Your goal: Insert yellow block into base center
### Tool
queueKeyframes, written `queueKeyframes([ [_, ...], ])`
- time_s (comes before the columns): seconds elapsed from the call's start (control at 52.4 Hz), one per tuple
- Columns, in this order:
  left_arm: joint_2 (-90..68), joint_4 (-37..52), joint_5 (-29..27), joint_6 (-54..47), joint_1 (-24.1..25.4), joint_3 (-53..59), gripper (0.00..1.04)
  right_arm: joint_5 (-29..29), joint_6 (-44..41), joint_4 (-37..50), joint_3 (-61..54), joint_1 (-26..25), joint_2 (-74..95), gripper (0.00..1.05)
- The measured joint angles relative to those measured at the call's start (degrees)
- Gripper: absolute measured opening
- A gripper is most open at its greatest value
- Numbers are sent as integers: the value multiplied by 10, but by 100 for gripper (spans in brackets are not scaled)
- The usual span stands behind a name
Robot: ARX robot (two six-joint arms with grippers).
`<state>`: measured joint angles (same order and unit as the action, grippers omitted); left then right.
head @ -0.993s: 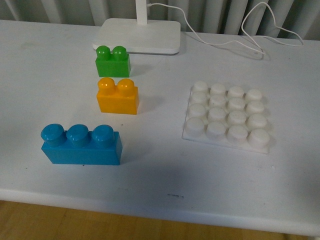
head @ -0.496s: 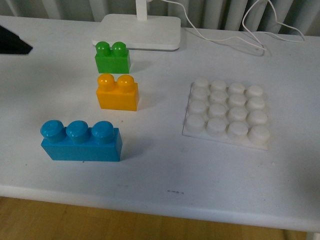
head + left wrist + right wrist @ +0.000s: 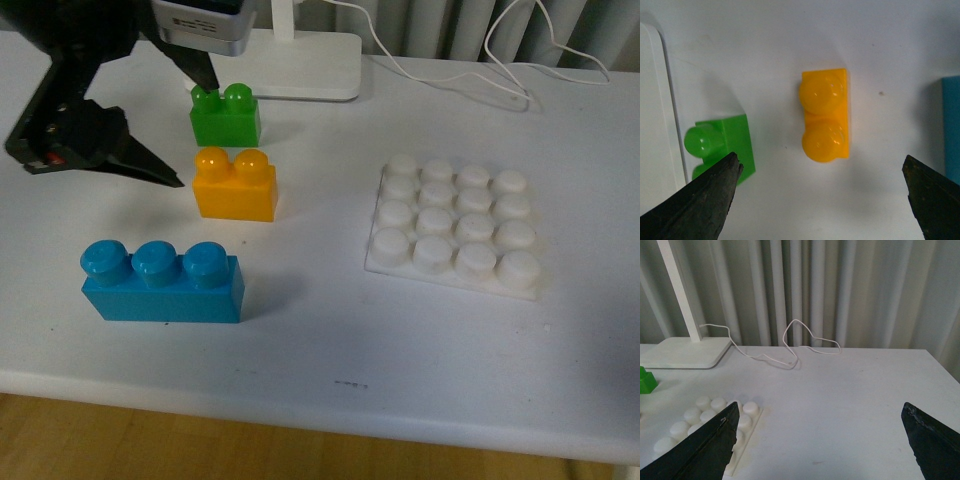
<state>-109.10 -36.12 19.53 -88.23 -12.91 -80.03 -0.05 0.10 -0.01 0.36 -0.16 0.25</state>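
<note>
The yellow block (image 3: 235,185) stands on the white table between a green brick and a blue brick; it also shows in the left wrist view (image 3: 825,115), studs up. The base (image 3: 455,225), a white studded plate, lies to its right with nothing on it; its edge shows in the right wrist view (image 3: 700,420). My left gripper (image 3: 197,135) is open and empty, hovering above and just left of the yellow block, which lies ahead of the jaws (image 3: 821,172). My right gripper (image 3: 820,410) is open and empty, right of the base, out of the front view.
A green two-stud brick (image 3: 226,115) stands just behind the yellow block, and a blue three-stud brick (image 3: 162,282) in front of it. A white lamp foot (image 3: 290,65) with its cable (image 3: 500,60) sits at the back. The table's front edge is close in front of the blue brick.
My left arm has come into the front view from the left and now hangs over the green and yellow bricks. The bricks and base have not moved.
</note>
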Motion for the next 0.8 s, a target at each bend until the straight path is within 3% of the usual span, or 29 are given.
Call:
queueKeyframes([
  [0.802,-124,-33,-12,21,-45,-110,98,0,0,0,0,0,0,95],
])
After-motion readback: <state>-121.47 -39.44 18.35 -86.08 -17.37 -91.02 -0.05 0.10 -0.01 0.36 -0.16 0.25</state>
